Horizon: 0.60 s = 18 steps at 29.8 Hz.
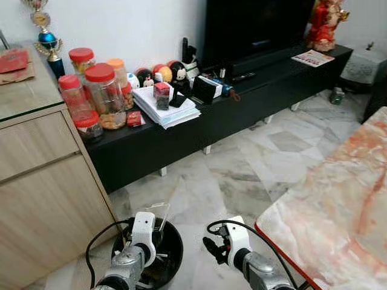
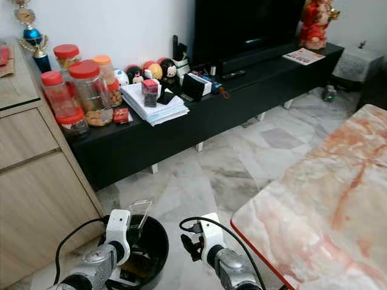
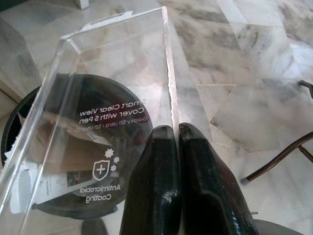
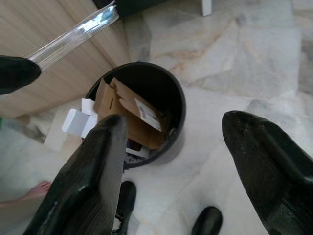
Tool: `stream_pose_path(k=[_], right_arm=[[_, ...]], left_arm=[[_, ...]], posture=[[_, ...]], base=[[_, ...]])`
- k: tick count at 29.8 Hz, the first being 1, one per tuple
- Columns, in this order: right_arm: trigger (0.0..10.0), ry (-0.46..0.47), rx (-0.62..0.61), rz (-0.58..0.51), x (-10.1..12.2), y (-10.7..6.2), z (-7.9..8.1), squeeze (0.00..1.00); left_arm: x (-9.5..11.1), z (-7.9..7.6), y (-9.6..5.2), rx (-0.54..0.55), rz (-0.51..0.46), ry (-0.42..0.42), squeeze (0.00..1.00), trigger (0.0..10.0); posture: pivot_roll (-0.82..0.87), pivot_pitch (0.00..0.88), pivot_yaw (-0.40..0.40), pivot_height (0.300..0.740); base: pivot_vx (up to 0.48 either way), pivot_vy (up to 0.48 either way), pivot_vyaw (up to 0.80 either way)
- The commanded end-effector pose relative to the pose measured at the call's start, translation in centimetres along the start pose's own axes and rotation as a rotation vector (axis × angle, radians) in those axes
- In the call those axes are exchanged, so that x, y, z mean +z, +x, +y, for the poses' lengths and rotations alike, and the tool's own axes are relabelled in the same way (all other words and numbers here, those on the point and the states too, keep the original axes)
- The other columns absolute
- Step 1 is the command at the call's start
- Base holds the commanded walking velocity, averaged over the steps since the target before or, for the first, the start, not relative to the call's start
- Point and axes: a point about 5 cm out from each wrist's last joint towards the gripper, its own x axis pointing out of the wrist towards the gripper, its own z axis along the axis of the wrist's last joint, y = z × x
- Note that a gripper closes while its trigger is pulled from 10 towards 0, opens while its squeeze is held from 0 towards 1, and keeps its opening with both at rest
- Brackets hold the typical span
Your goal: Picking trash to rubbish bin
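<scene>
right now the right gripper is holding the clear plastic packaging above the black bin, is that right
Not quite: it is the left gripper, jaws shut, that holds the clear plastic packaging above the black bin, as the left wrist view shows. The right gripper is open and holds nothing.

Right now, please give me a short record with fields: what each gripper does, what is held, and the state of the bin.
left gripper: shut on the clear plastic package, above the bin
right gripper: open, holding nothing, beside the bin
bin: black, round, on the marble floor, with cardboard and paper inside
package status: not yet dropped
</scene>
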Motion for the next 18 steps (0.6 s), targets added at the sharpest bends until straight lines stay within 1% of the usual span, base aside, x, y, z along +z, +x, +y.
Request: stream_pose_path(k=[1,2,8,18], right_arm=[[10.0,-0.007,0.008,-0.023,0.58,0.03,-0.13,0.00],[10.0,-0.007,0.010,-0.024,0.59,0.03,-0.14,0.00],[10.0,-0.012,0.018,-0.029,0.70,-0.03,-0.24,0.00],[10.0,-0.007,0.019,-0.040,0.82,-0.11,-0.41,0.00]], left_arm=[[0.12,-0.14,0.12,-0.009,0.012,-0.001,0.70,10.0],[0.13,-0.12,0.12,-0.008,0.011,-0.002,1.00,10.0],[0.14,0.03,0.07,-0.014,0.009,-0.021,1.00,10.0],[0.12,0.28,0.00,-0.002,0.008,-0.021,1.00,10.0]], posture=[[-0.05,0.050,-0.076,0.740],[-0.05,0.051,-0.078,0.740],[-0.05,0.056,-0.084,0.740],[-0.05,0.058,-0.087,0.740]], base=[[0.000,0.000,0.00],[0.000,0.000,0.00],[0.000,0.000,0.00],[0.000,0.000,0.00]])
